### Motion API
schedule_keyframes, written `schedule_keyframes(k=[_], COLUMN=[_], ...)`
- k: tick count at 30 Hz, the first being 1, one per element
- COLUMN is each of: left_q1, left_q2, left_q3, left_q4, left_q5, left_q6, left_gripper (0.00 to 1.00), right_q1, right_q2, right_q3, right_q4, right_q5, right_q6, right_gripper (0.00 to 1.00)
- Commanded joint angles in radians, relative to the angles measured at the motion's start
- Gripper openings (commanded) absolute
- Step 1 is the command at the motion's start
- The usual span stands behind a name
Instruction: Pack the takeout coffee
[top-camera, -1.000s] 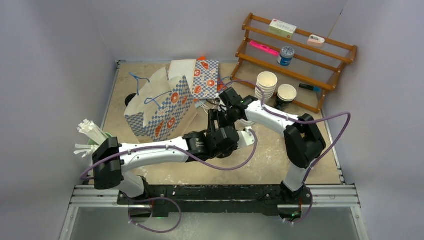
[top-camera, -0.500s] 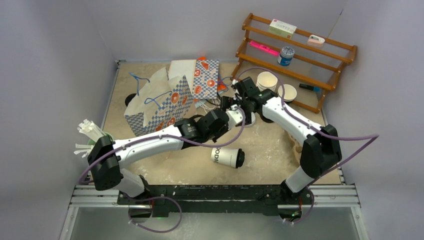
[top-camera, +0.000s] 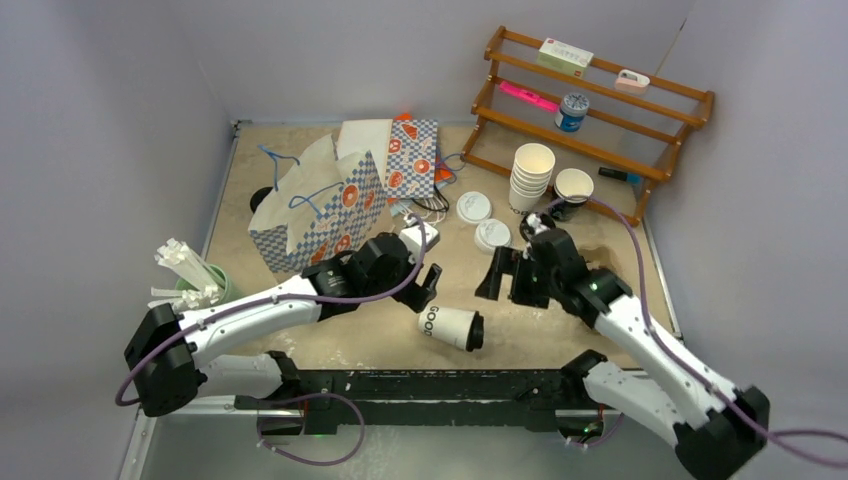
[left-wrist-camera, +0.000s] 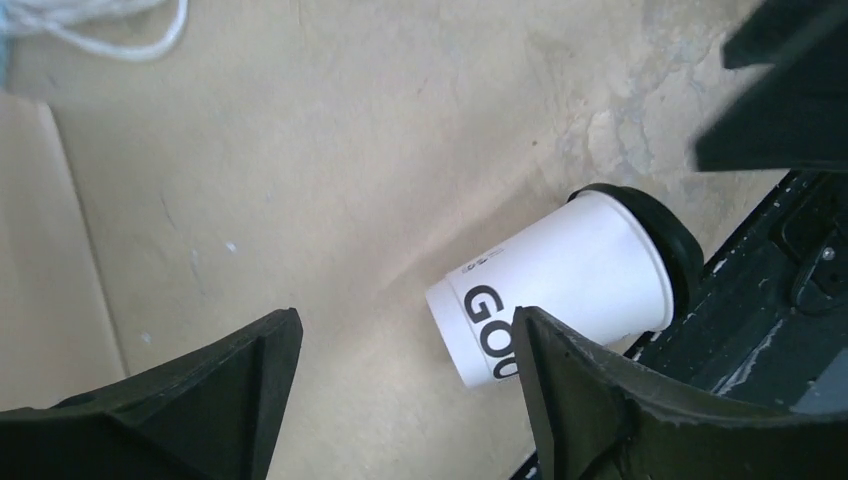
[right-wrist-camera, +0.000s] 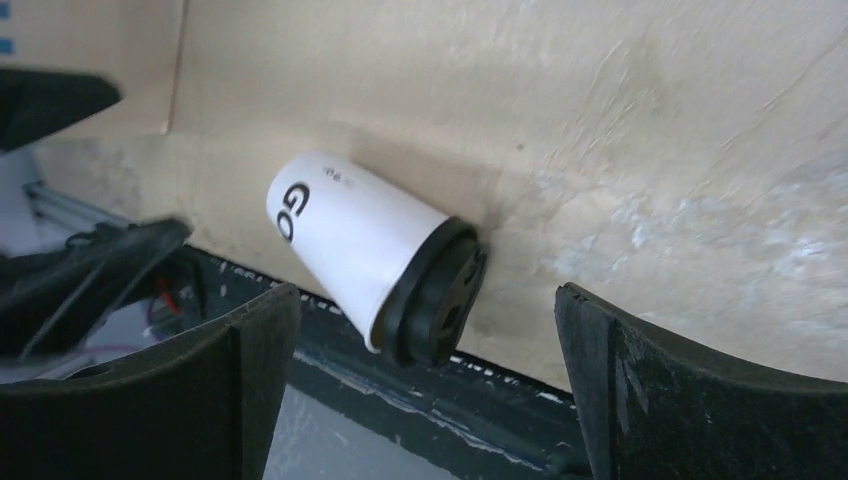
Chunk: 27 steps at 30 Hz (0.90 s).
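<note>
Takeout coffee cup (top-camera: 452, 328) lies on its side on the tan table (top-camera: 560, 330), close to the near edge and just beside the black base rail (top-camera: 420, 385), its black sip lid (top-camera: 478, 331) turned to your right. Bold black letters on the white wall read "GOOD" from above; each wrist view catches only "GO", and the small print by it is too fine to read.

Your left gripper (top-camera: 425, 285) hangs over the cup's base end with fingers spread and nothing between them. Your right gripper (top-camera: 505, 280) is spread wide too, near the lid end and holding nothing — neither touches the cup.

Farther back stand two checkered paper bags (top-camera: 320, 215) with orange roundels, two loose white lids (top-camera: 473, 207) and a stack of lidless cups (top-camera: 531, 175).
</note>
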<state>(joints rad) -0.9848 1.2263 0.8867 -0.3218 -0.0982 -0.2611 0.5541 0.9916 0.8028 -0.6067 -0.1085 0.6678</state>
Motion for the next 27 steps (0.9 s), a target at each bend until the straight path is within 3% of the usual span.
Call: schedule_keyframes(k=[1,6,10,13,21,27], left_q1=[0.065,0.078,0.078,0.078,0.078,0.078], left_q2=[-0.039,-0.052,-0.05,-0.052,0.003,0.073], left_q3=[-0.127,-0.241,-0.331,-0.376,-0.426,-0.426], left_q4=[0.189,0.392,0.49,0.55,0.608,0.675], left_q5=[0.14,0.273,0.314,0.336,0.307,0.326], left_q6=[-0.197,-0.266,-0.313,-0.35,-0.373,-0.363], left_gripper=[0.83,0.85,0.84,0.82,0.73,0.52], right_q1=[0.001,0.077,0.282,0.352,0.365,0.365], right_q2=[-0.212,-0.267,-0.182,-0.091,-0.025,0.03], right_q3=[-0.212,-0.329,-0.327,-0.295,-0.202,-0.163], right_q4=[0.146,0.229,0.275,0.285,0.235,0.259], right_q5=[-0.153,-0.251,-0.122,-0.055,0.095,0.106], right_q6=[0.151,0.176,0.226,0.237,0.205,0.185], right_gripper=[0.98,0.98,0.98,0.98,0.77,0.62])
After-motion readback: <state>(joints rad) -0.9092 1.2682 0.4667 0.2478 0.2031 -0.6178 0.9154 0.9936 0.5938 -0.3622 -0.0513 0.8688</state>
